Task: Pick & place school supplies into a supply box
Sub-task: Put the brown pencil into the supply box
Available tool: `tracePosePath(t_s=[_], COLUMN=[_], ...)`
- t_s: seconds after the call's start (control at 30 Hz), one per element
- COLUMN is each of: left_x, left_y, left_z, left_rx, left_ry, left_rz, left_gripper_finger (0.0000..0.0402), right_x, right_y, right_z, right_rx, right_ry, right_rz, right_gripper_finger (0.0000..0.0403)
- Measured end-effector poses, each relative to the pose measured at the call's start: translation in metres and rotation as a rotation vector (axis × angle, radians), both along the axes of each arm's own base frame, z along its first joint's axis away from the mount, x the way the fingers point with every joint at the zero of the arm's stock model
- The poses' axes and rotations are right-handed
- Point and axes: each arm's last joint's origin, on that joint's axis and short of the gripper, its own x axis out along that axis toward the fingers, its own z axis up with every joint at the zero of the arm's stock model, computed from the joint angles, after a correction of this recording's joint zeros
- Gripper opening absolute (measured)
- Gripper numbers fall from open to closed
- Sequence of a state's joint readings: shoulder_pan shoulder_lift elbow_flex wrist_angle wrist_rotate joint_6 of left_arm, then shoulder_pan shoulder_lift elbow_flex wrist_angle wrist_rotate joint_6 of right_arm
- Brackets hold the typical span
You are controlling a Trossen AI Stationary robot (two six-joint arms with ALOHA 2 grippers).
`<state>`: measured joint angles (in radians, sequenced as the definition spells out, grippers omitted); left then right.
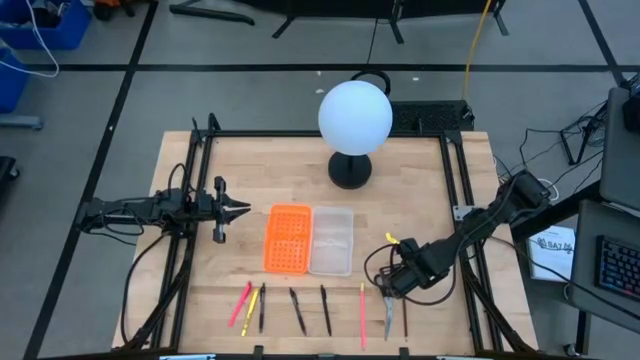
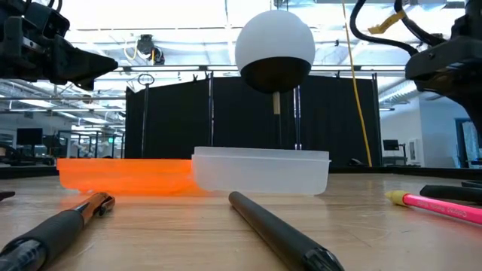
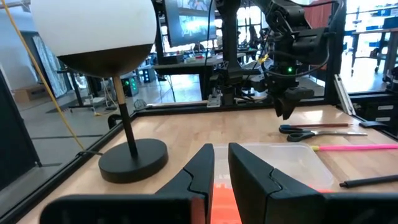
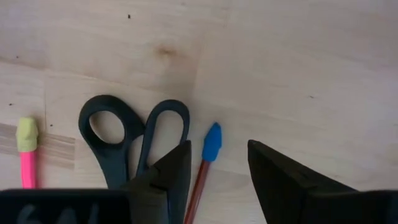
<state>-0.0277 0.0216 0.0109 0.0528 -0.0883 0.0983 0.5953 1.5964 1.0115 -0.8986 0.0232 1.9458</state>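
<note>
The supplies lie in a row near the table's near edge: a pink pen point(image 1: 240, 303), a yellow one point(image 1: 252, 299), black pens point(image 1: 297, 311), a pink pencil point(image 1: 362, 312), black-handled scissors point(image 1: 388, 316) and a red-orange pencil point(image 1: 405, 318) with a blue cap point(image 4: 212, 142). The clear supply box point(image 1: 332, 240) rests flat beside an orange perforated tray point(image 1: 288, 238). My right gripper point(image 4: 219, 149) hovers open above the scissors' handles point(image 4: 124, 134) and the pencil's blue cap, one finger on either side of the cap, touching nothing. My left gripper point(image 1: 240, 208) waits, slightly open, left of the orange tray.
A black-based lamp with a white globe point(image 1: 354, 118) stands behind the trays near the far edge. Black rails point(image 1: 200, 200) frame the table's left and right sides. Bare wood lies between the trays and the row of pens.
</note>
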Motion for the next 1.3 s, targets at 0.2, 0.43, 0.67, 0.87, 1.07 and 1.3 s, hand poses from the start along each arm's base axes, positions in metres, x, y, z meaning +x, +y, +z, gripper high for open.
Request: tracePosePath(t_s=[0.2, 0.43, 0.67, 0.87, 1.07, 1.3], left_x=[0.0, 0.0, 0.0, 0.0, 0.0, 0.0], left_y=[0.0, 0.0, 0.0, 0.0, 0.0, 0.0], left_z=[0.0, 0.0, 0.0, 0.0, 0.0, 0.0], left_rx=[-0.021, -0.021, -0.031, -0.032, -0.032, -0.032], left_ry=[-0.001, -0.001, -0.002, -0.002, -0.003, -0.003], left_rz=[-0.001, -0.001, -0.001, -0.003, -0.003, -0.004], left_gripper_finger=[0.0058, 0.0058, 0.0058, 0.0058, 0.0058, 0.0058], right_x=[-0.002, 0.0, 0.002, 0.004, 0.004, 0.007], right_y=[0.001, 0.003, 0.004, 0.006, 0.006, 0.008], right_z=[-0.001, -0.003, -0.01, -0.018, -0.018, -0.03], right_rx=[-0.011, -0.005, -0.017, -0.009, -0.01, -0.027], right_ry=[0.012, 0.006, 0.023, 0.058, 0.057, 0.081], right_rz=[0.003, -0.014, -0.002, 0.015, 0.018, 0.022], right_gripper_finger=[0.0147, 0.0146, 0.0146, 0.0146, 0.0146, 0.0146])
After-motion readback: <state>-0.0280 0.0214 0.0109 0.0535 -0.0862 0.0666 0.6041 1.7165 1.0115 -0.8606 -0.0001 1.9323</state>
